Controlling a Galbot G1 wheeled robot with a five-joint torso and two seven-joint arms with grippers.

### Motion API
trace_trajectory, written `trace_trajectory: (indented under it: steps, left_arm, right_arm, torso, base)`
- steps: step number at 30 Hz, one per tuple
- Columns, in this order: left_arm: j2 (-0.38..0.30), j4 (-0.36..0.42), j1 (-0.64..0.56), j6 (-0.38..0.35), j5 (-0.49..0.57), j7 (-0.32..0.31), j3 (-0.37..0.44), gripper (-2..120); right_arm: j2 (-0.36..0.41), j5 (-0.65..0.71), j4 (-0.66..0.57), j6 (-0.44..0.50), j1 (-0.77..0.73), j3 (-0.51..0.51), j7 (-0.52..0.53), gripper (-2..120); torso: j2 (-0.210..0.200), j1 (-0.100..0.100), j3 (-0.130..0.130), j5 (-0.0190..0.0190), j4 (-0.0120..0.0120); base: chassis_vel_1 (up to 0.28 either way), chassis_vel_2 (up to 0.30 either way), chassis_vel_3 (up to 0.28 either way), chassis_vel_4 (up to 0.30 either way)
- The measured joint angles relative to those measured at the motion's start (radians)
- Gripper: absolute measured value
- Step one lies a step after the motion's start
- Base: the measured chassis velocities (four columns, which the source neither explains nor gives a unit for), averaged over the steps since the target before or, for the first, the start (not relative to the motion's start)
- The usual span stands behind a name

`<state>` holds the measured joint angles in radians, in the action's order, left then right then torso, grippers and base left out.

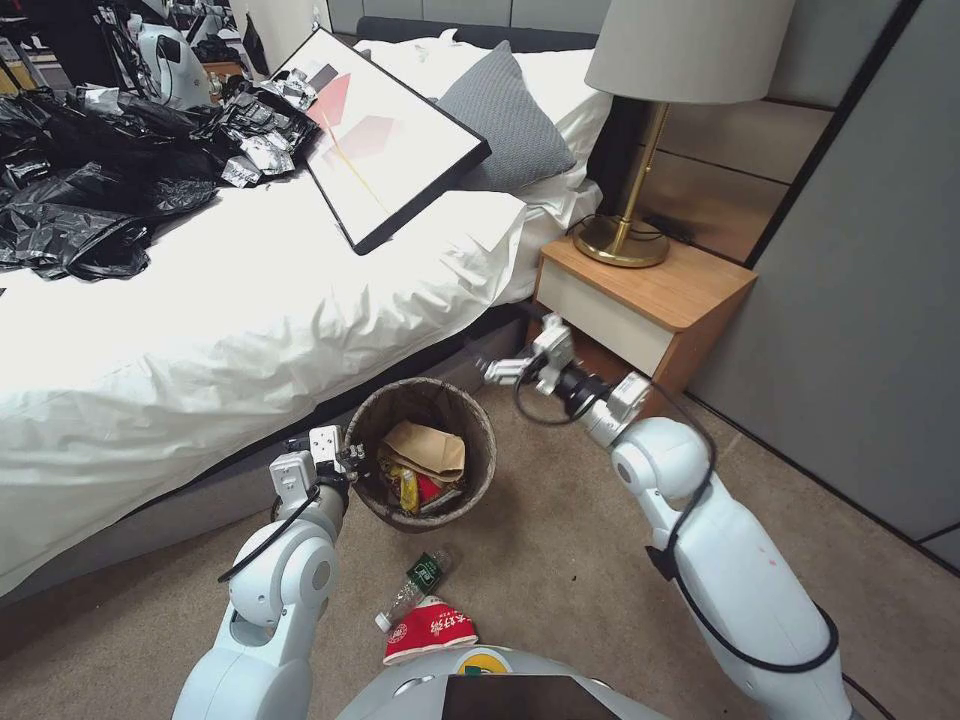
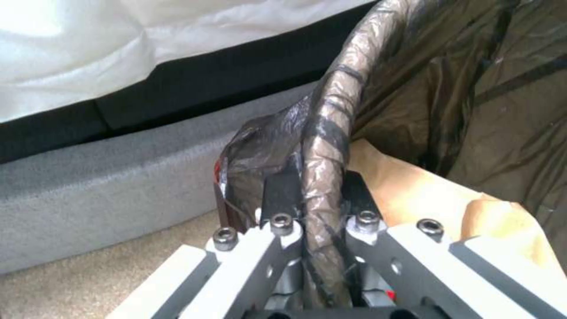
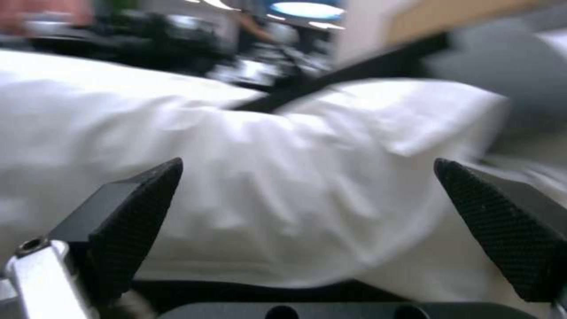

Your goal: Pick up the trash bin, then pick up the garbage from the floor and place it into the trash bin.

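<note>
The trash bin (image 1: 487,432), lined with a dark brown bag, sits by the bed's side with brown paper (image 1: 430,450) and yellow and red wrappers inside. My left gripper (image 1: 352,458) is shut on its near-left rim; the left wrist view shows the bag-covered rim (image 2: 331,133) pinched in that gripper (image 2: 322,186), with brown paper (image 2: 425,195) beside it. Garbage lies on the carpet in front of the bin: a green-labelled clear bottle (image 1: 415,583) and a crushed red-and-white cup (image 1: 430,630). My right gripper (image 1: 492,371) hovers open, up and right of the bin, its black fingers (image 3: 130,212) spread wide.
The white bed (image 1: 200,330) runs along the left, carrying black bags (image 1: 90,190), a framed picture (image 1: 390,140) and a grey pillow. A wooden nightstand (image 1: 650,300) with a brass lamp (image 1: 625,240) stands right of the bin. A grey wall closes the right side.
</note>
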<state>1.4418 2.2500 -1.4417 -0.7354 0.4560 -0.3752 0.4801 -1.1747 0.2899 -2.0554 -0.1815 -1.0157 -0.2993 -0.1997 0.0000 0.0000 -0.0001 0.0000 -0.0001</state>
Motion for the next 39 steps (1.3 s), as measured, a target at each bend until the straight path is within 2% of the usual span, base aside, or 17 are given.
trace_trajectory:
  steps: [3, 4, 6, 9, 22, 39]
  left_arm:
    - [0.0, -0.001, 0.002, 0.0, -0.007, 0.0, 0.0, 2]
    - [0.0, -0.001, 0.002, 0.0, -0.007, 0.0, 0.0, 2]
    - [0.0, -0.001, 0.001, 0.0, -0.01, 0.0, 0.0, 2]
    - [0.0, 0.001, -0.001, 0.0, -0.01, 0.0, 0.0, 2]
    - [0.005, 0.012, -0.012, 0.0, -0.014, -0.003, -0.001, 2]
    - [0.003, 0.018, -0.015, 0.0, -0.005, -0.004, -0.002, 2]
  right_arm:
    - [-0.02, 0.017, -0.038, -0.126, -0.031, -0.024, 0.247, 100]
    - [-0.02, 0.017, -0.038, -0.126, -0.031, -0.024, 0.247, 100]
    - [-0.036, 0.001, -0.041, -0.193, -0.063, -0.038, 0.333, 100]
    - [-0.05, -0.027, -0.042, -0.24, -0.11, -0.044, 0.38, 100]
    - [-0.072, -0.062, -0.043, -0.293, -0.165, -0.044, 0.408, 100]
    - [-0.068, -0.066, -0.04, -0.294, -0.169, -0.046, 0.396, 100]
  torso:
    - [0.0, 0.0, 0.0, 0.0, 0.0]
    - [0.0, 0.0, 0.0, 0.0, 0.0]
    - [0.0, 0.0, 0.0, 0.0, 0.0001]
    - [0.0, 0.0, 0.0, 0.0, 0.0]
    - [0.0, 0.0, 0.0, 0.0, 0.0002]
    - [0.0, 0.0, 0.0, 0.0, 0.0001]
  base:
    - [0.0, 0.0, 0.0, 0.0]
    - [0.0, 0.0, 0.0, 0.0]
    - [0.0, 0.0, 0.0, 0.0]
    - [0.0, 0.0, 0.0, 0.0]
    - [0.0, 0.0, 0.0, 0.0]
    - [0.0, 0.0, 0.0, 0.0]
